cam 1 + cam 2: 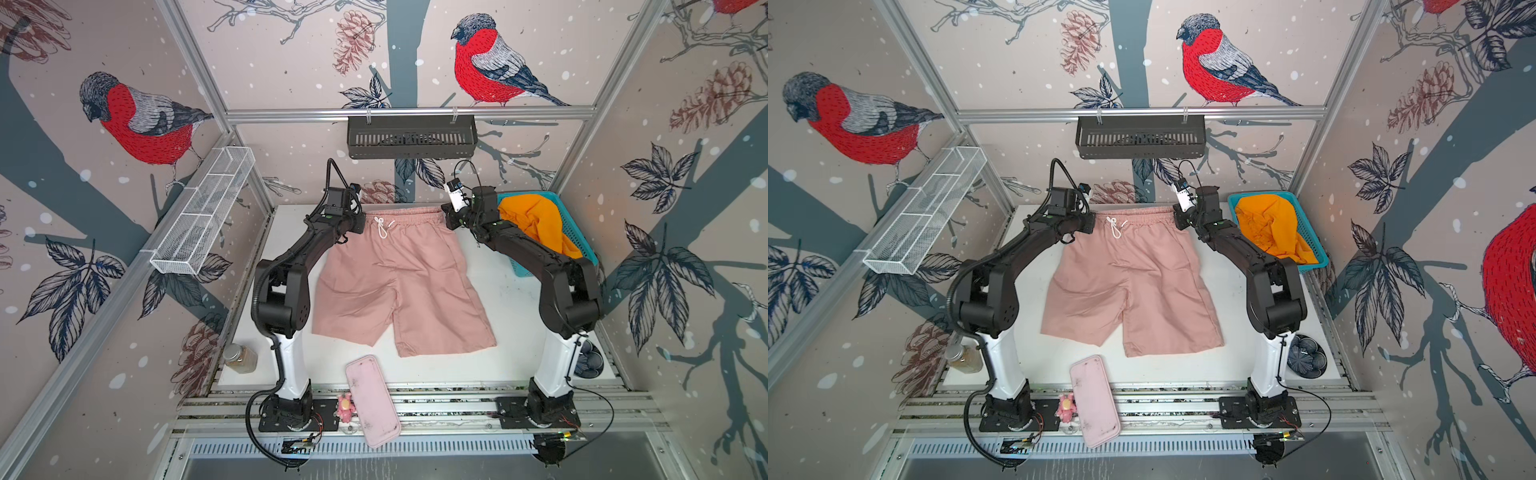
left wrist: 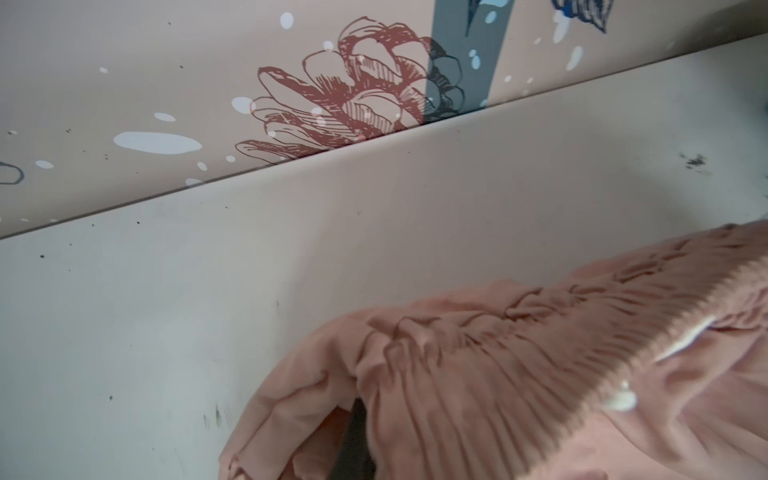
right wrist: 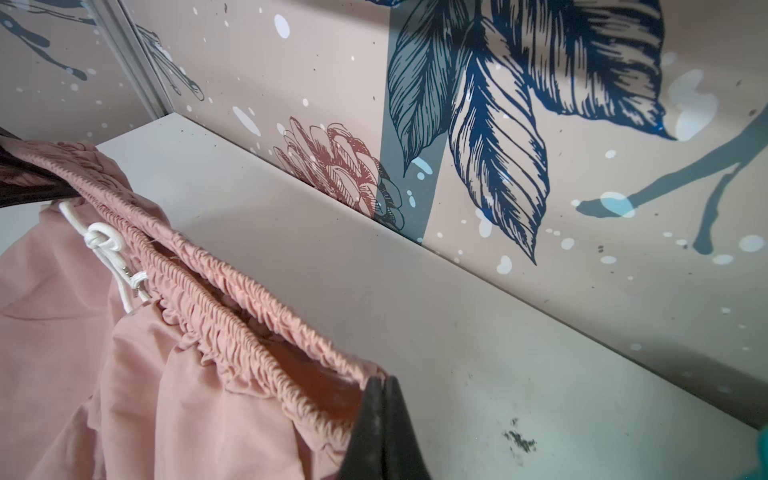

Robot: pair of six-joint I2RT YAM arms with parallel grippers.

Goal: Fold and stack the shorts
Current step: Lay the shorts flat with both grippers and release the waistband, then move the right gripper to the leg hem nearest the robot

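Left arm (image 1: 291,266) and right arm (image 1: 536,253) stretch to the far side, elbows bowed outward, wrists angled inward, jaws of each pinched shut on the pink shorts (image 1: 399,274) at the waistband.

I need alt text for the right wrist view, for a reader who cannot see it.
The shut right tool pinches one end of the waistband of the pink shorts, stretched taut over a white table. A knotted white drawstring hangs from the band; the wall behind shows blue leaves and a pine cone.
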